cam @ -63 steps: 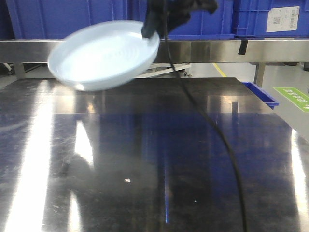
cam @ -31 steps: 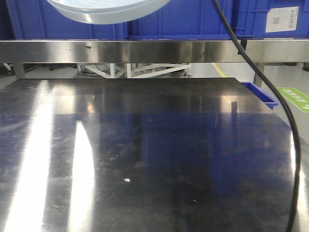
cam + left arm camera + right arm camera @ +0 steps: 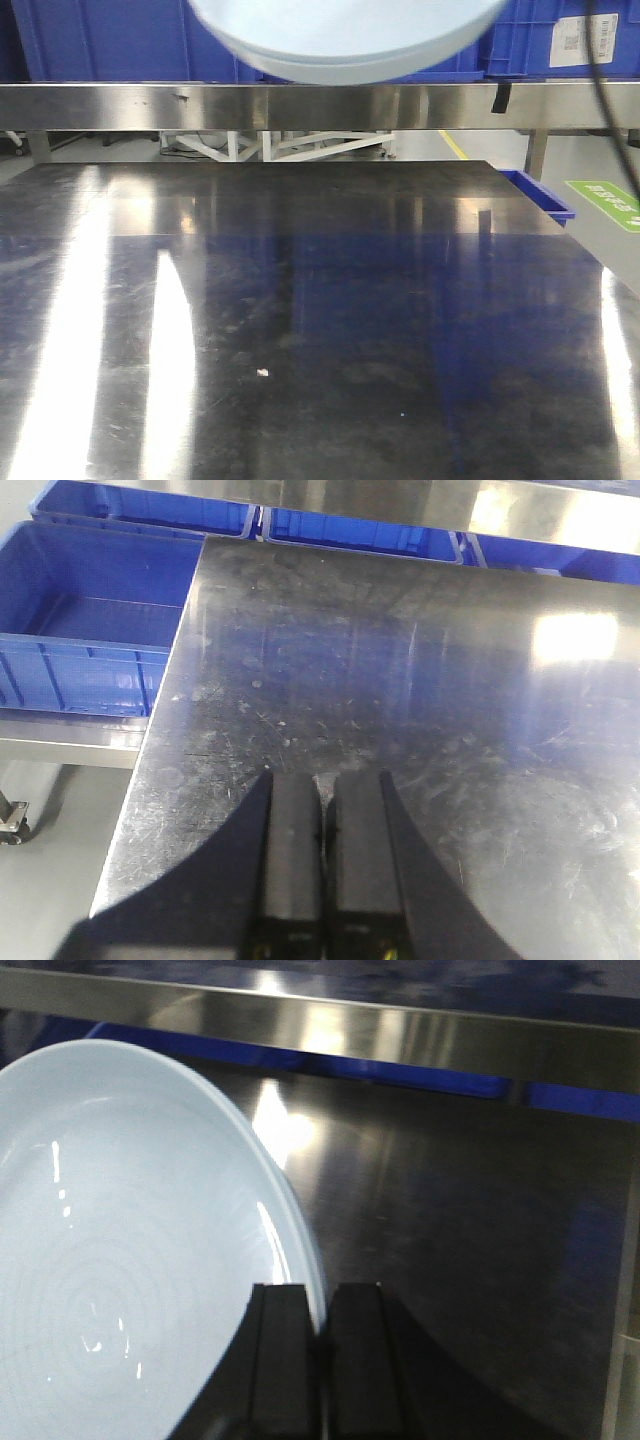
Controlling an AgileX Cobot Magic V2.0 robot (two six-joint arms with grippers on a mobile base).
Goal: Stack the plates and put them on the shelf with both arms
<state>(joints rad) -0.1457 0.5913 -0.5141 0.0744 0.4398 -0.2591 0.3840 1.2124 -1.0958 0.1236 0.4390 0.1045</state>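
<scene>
At the right claw (image 3: 320,1305): it is pinching the rim of the plates (image 3: 120,1260). One finger is on the inside of the rim and one is on the outside.
At the left claw (image 3: 325,790): its two fingers are pressed together with nothing between them. It hangs over the near edge of the counter (image 3: 400,680).
Plates: they are up in the air, high over the counter and in front of the shelf (image 3: 300,105). In the front view only their bottom edge (image 3: 350,40) shows, at the top of the picture. I cannot tell if it is one plate or two.
Step now: I think the stacking part is done and this is the carry to the shelf.
Next move: the plates need to go up and over the long front rail. Then they should come down flat before the claw lets go. A grip on just one edge could let them tip, so slow and level seems best.
Blue crates (image 3: 100,40) on the shelf: only their walls show, so I cannot see what is in them.
Blue crate (image 3: 80,675) beside the counter: the part I can see has nothing in it.
</scene>
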